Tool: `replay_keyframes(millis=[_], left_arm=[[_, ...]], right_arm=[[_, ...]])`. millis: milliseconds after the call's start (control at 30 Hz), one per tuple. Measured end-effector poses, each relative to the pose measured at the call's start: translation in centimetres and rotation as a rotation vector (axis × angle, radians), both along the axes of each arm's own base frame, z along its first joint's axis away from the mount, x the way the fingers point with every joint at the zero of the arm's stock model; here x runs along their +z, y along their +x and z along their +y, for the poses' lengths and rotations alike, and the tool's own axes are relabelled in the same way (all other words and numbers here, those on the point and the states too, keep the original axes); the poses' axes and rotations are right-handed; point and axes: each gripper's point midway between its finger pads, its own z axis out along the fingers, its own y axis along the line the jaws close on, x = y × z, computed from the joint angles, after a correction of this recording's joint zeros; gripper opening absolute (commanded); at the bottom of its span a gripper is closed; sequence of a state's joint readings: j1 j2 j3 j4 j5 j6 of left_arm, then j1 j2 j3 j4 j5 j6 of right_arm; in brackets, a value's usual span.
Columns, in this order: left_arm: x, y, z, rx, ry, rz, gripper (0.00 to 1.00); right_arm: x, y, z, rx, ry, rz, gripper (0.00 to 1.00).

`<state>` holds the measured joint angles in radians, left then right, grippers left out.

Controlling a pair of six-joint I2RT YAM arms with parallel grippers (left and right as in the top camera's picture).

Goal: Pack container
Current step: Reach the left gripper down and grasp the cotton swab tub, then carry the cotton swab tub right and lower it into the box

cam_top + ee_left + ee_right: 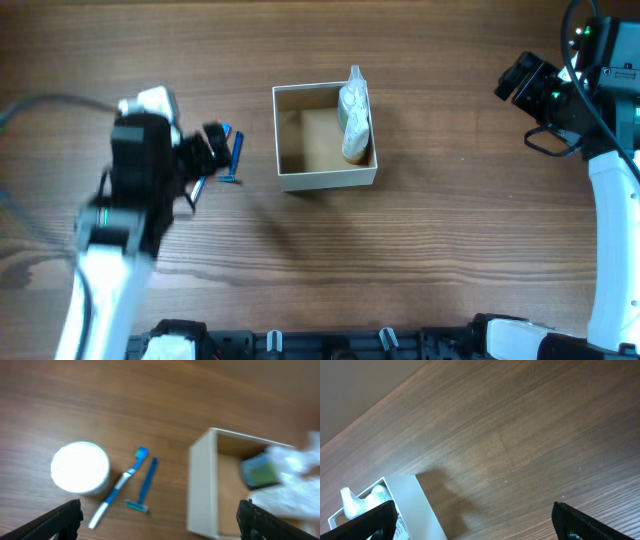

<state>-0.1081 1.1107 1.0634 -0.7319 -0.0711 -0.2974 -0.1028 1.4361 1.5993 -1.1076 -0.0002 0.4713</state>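
Note:
The container (326, 178), a square white box with a tan inside, sits mid-table and holds a clear plastic bag of items (353, 120) along its right wall. It also shows in the left wrist view (201, 485) and the right wrist view (415, 505). A blue toothbrush (120, 488), a blue razor (144, 485) and a small white round jar (80, 467) lie left of the box. My left gripper (160, 522) is open and empty above these items. My right gripper (472, 522) is open and empty, far right of the box.
The table is bare brown wood (450, 240). The right arm (610, 180) stands along the right edge. The left arm (120, 230) covers the jar in the overhead view.

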Motion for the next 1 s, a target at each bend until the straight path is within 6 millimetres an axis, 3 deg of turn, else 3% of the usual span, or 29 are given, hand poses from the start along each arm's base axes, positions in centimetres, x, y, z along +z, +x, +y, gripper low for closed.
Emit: replay_keyframes(millis=[100, 233, 533, 667, 933, 1000], left_arm=[[-4.0, 2.7, 2.3, 0.064, 0.024, 0.147, 1.00], [-8.6, 3.6, 4.3, 0.107, 0.037, 0.281, 1.00], [-9.3, 3.5, 6.7, 0.169, 0.029, 0.302, 1.00], [-12.0, 3.9, 8.1, 0.202, 0.018, 0.368, 1.00], [-16.2, 5.0, 8.0, 0.184, 0.006, 0.439, 1.00], [-17.1, 5.1, 8.0, 0.182, 0.006, 0.458, 0.89]], right_arm=[[0.0, 0.0, 0.0, 0.000, 0.000, 0.000, 1.00], [0.0, 0.0, 0.0, 0.000, 0.000, 0.000, 1.00], [0.0, 0.0, 0.0, 0.000, 0.000, 0.000, 1.00], [0.0, 0.0, 0.0, 0.000, 0.000, 0.000, 1.00], [0.0, 0.0, 0.0, 0.000, 0.000, 0.000, 1.00], [0.0, 0.0, 0.0, 0.000, 0.000, 0.000, 1.00]])
